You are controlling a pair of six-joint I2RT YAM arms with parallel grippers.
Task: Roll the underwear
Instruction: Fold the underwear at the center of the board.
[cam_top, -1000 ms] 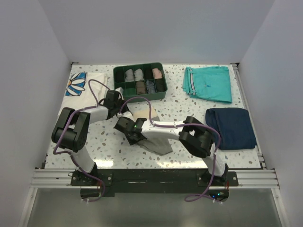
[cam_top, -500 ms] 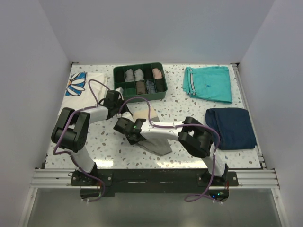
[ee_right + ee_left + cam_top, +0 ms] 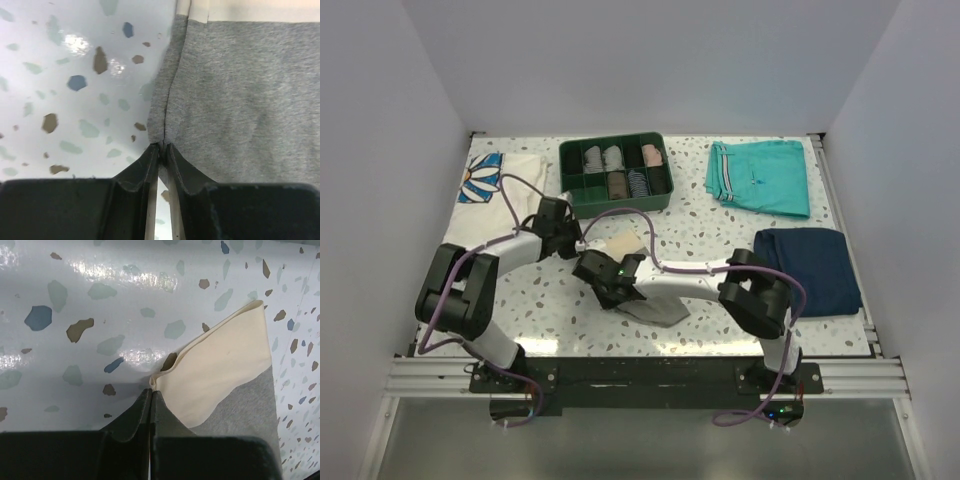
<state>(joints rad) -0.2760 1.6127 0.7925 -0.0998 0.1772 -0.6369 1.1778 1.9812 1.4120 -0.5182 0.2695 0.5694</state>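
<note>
Speckled table (image 3: 705, 215), left fingers (image 3: 131, 426) clamped on underwear (image 3: 665, 310) cream band, right fingers (image 3: 141, 172) pinching its grey edge

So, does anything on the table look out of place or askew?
Only the underwear lies crooked, its cream edge lifted into a fold where the left gripper pinches it; the right gripper pinches the grey side. Nothing looks spilled or damaged.

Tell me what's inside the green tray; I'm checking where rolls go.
The tray holds rolled cloths: two grey rolls, a pinkish roll, a brown roll, a striped roll. Some other compartments hold dark rolls; the front-left ones are empty and green. Anything beneath the rolls is hidden.
</note>
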